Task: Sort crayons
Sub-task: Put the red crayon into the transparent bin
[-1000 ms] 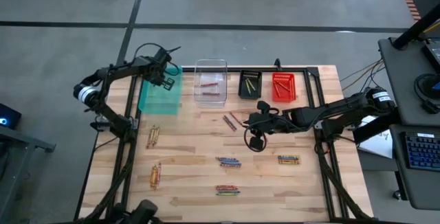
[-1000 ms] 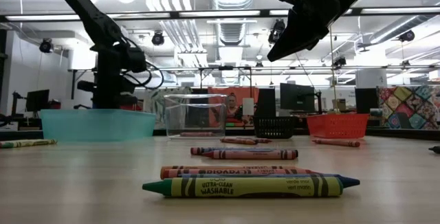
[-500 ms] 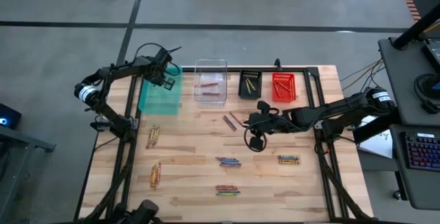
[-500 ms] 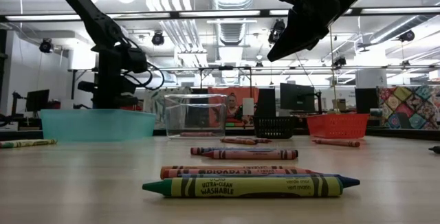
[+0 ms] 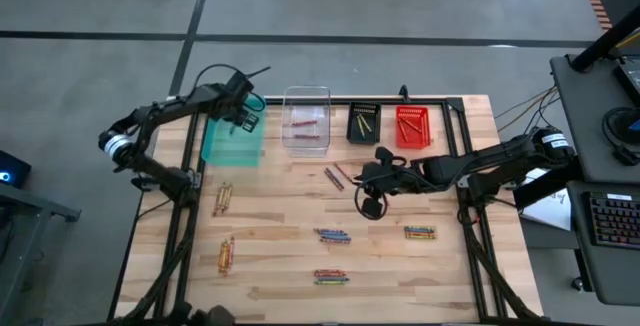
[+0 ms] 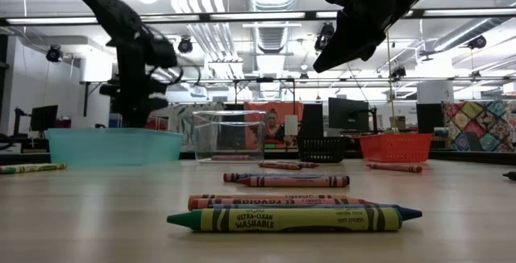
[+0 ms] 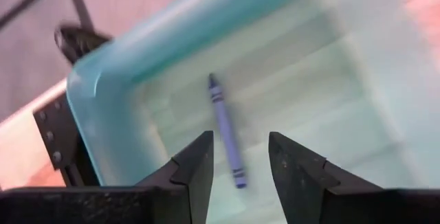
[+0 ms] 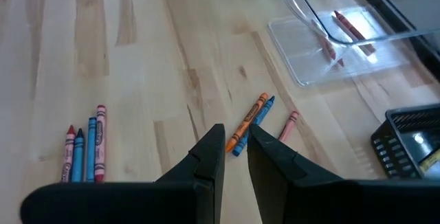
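My left gripper (image 5: pixel 241 116) (image 7: pixel 240 157) hangs open over the far end of the teal bin (image 5: pixel 232 138). A blue crayon (image 7: pixel 226 129) is falling toward the bin's floor below its fingers, touched by neither. My right gripper (image 5: pixel 364 182) (image 8: pixel 236 141) hovers above the middle of the table with a narrow gap between its fingers and nothing in it. Under it an orange and a blue crayon (image 8: pixel 249 121) lie side by side on the wood. Other crayons lie in small bundles at the left (image 5: pixel 222 198), the near left (image 5: pixel 226 254) and the near middle (image 5: pixel 333 235).
Along the far edge stand the clear bin (image 5: pixel 306 121) with red crayons in it, the black bin (image 5: pixel 363 123) and the red bin (image 5: pixel 411 126). More crayon bundles lie near the front (image 5: pixel 332 277) and at the right (image 5: pixel 419 232). Bare wood lies between them.
My left gripper has risen a little above the teal bin, and that arm's elbow has swung toward the table's left edge.
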### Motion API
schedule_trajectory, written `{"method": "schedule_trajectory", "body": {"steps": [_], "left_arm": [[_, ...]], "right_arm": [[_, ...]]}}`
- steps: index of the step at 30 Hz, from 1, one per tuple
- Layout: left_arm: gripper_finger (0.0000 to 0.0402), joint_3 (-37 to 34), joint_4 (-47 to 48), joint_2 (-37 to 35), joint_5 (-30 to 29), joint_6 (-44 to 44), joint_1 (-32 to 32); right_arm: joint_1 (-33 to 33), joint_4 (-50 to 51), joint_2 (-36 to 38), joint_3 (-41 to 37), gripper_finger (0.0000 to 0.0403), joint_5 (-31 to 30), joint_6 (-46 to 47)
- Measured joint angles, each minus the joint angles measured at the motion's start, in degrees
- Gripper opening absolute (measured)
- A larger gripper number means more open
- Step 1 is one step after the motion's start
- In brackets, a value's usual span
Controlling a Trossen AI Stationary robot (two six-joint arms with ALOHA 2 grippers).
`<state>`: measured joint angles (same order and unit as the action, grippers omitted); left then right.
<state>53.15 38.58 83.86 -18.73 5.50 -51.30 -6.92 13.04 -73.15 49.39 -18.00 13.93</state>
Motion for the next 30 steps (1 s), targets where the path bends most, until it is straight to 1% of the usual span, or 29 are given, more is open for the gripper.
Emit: {"method": "schedule_trajectory", "body": {"steps": [6,8,11,13,17,20,24,28,30], "left_arm": [[0.0119,-0.2,-4.0,-9.1,0.2,0.6,10.0],[0.0118,-0.4,-6.4,-11.9,0.2,0.6,13.9],[0.0118,-0.5,-9.5,-15.4,0.2,0.6,19.6],[0.0118,-0.6,-11.0,-17.2,0.2,0.4,23.1],[0.0118,-1.8,-16.6,-20.3,0.1,-2.0,29.8],[0.0118,-3.8,-21.9,-22.2,0.2,-3.6,33.8],[0.0118,-7.5,-28.9,-24.1,0.1,-5.4,37.4],[0.0118,-10.1,-32.9,-25.3,0.1,-5.4,38.8],[0.0118,-10.4,-33.0,-25.6,0.1,-5.4,38.9]], "right_arm": [[2.3,4.0,0.0,3.0,0.0052,0.7,6.1],[3.1,4.7,0.0,4.0,0.0052,3.0,7.4],[4.6,4.7,0.0,5.1,0.0052,8.8,9.5],[5.3,5.2,0.0,5.5,0.0052,11.6,10.6],[5.9,6.8,-0.6,6.0,0.0052,12.5,12.7],[5.8,12.6,-2.6,7.1,0.0052,12.5,15.4],[5.8,24.3,-6.4,9.6,0.0052,12.4,20.0],[5.9,34.7,-9.9,11.2,0.0052,12.2,23.3],[5.9,37.6,-11.0,11.2,0.0052,12.1,25.1]]}}
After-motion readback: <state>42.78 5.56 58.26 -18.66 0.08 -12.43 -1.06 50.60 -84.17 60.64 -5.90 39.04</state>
